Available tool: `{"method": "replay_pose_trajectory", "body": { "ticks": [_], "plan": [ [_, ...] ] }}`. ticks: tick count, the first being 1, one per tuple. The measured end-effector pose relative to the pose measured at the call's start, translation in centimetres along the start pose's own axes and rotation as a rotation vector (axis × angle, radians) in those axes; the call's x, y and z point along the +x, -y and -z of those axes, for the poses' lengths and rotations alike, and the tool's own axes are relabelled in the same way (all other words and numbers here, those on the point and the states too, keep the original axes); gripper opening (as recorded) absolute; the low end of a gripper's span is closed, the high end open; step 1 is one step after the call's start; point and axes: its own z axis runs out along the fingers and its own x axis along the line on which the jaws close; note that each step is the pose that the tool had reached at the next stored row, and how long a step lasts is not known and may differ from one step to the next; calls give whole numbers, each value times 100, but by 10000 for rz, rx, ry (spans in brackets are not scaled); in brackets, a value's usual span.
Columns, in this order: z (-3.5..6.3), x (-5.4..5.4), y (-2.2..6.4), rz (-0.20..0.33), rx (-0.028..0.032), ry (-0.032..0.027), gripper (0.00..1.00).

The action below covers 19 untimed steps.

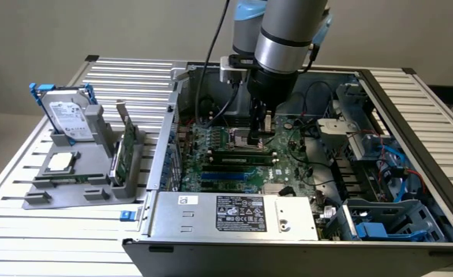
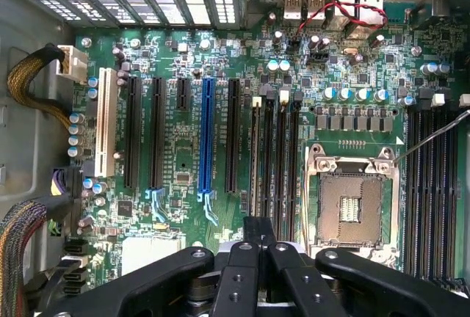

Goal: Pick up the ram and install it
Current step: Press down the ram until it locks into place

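The ram (image 1: 242,154) looks to be the long, narrow, dark green strip lying along the memory slots (image 2: 275,155), seated low on the motherboard (image 2: 183,60) just beneath the hand (image 1: 261,134). Its chips are too small to make out, and in the wrist view I cannot tell it apart from the 4 black slots running out from under the fingertips. The hand (image 2: 258,232) has its fingers together, and no stick can be made out between them. It hangs tip-down right over those slots.

Beside the hand sits the open silver CPU socket (image 2: 351,207). On its other side stand the long expansion slots, 1 of them blue (image 2: 207,133).

All this lies inside an open computer case (image 1: 210,254), with the labelled power supply (image 1: 234,213) nearer the camera than the hand.

The case rests on a slatted metal worktop (image 1: 126,75). Well away from the hand, toward the exterior view's left, a grey holder (image 1: 64,193) carries an upright hard drive (image 1: 66,118) and a green card with a metal bracket (image 1: 126,147).

The arm's upper part is cut off.
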Motion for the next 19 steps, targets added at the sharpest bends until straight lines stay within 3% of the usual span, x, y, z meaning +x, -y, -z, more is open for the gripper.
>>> {"method": "replay_pose_trajectory", "body": {
  "ticks": [10,19],
  "plan": [
    [-6,0,-13,-33,1,3,11],
    [-21,-1,-11,-1406,-53,138,11]
  ]
}}
